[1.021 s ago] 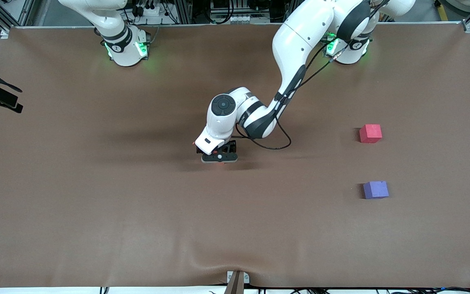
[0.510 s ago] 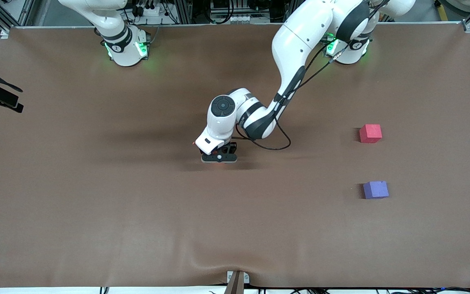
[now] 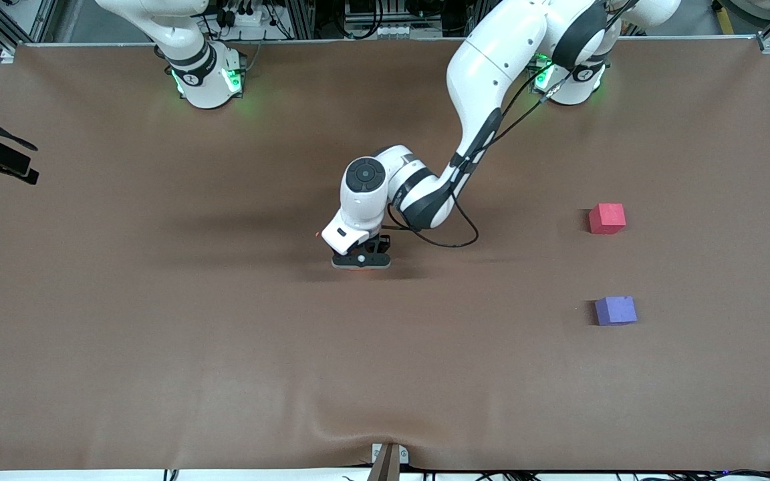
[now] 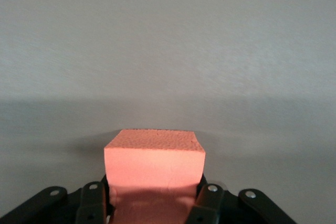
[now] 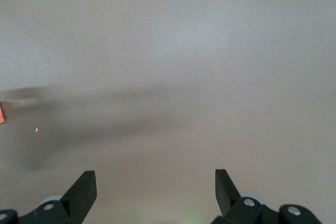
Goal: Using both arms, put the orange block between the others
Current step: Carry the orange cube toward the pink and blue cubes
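Nearest the front camera, a small matte purple foam cube [image 3: 615,310] is sitting on the brown counter [image 3: 158,347] toward the left arm's end; a matching pinkish-red cube [image 3: 607,218] is lying farther from the camera, with a bare gap between them. Mid-counter, the left hand [image 3: 360,261] is pressing down at the surface and clenching the small matte orange foam cube [image 4: 154,159], its fingers [image 4: 209,199] clamping two opposite faces. So the gap is lying toward the left arm's end from the held cube, at about the same depth, well apart, and the left arm is the nearer one. The right hand [image 5: 153,186] is hanging released over bare counter; its arm is waiting.
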`<action>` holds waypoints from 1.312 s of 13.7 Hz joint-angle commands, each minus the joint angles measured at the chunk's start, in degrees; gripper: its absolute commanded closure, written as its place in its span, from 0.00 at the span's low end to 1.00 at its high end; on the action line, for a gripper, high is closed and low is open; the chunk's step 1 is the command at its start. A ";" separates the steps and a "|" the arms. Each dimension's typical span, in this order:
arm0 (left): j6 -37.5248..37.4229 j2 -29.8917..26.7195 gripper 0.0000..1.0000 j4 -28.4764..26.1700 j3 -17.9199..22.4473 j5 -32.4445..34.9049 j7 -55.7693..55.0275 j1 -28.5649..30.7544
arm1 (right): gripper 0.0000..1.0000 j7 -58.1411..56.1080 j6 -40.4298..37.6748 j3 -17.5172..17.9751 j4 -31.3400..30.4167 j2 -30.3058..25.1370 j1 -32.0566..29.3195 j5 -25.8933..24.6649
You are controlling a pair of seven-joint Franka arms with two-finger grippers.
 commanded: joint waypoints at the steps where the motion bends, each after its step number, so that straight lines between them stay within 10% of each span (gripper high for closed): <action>1: -6.08 -5.26 0.93 -0.55 0.01 1.50 1.64 3.05 | 0.00 0.48 -0.11 -0.20 -0.97 -1.07 0.61 0.48; 18: -19.55 -31.10 0.90 -17.06 -0.61 0.53 20.71 27.22 | 0.00 0.39 -0.02 -0.20 -0.97 -0.98 0.61 0.48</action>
